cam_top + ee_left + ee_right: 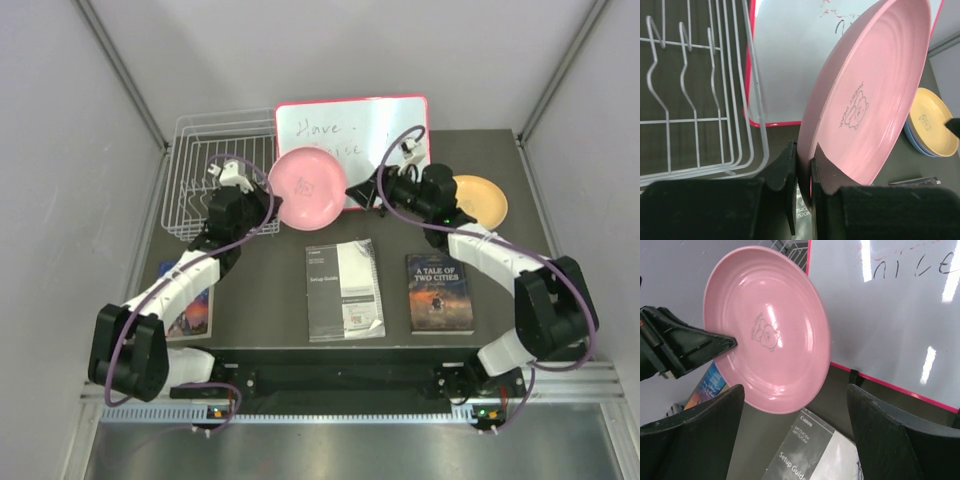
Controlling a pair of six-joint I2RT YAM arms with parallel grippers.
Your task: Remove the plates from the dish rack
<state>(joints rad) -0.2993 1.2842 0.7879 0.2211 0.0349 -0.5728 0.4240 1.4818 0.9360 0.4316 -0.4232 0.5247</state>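
Progress is looking close to done, judging by what's showing. Nearest you, the manual (344, 290) and the Two Cities book (440, 292) are lying flat on the table, and neither is part of the job.

Past them, the left gripper (804, 152) is clamping the pink plate (308, 187) by its left rim. It's holding the plate on edge in the air, out of the rack and in front of the whiteboard (350, 125). The right gripper (795, 390) is facing the plate's inner side with jaws spread wide, gripping nothing and not touching it. A handover seems to be setting up.

Further right, the orange plate (480, 200) is sitting on top of a blue plate (914, 140) on the table. I'm not making out the lavender one; it may be hiding in that stack. Far left, the rack (200, 170) is showing bare wires, with no plates in any slot I'm seeing.

So you're looking at one plate left: pink needs passing over or setting down, likely onto the stack. Be watching that thin rim grip during the swap.
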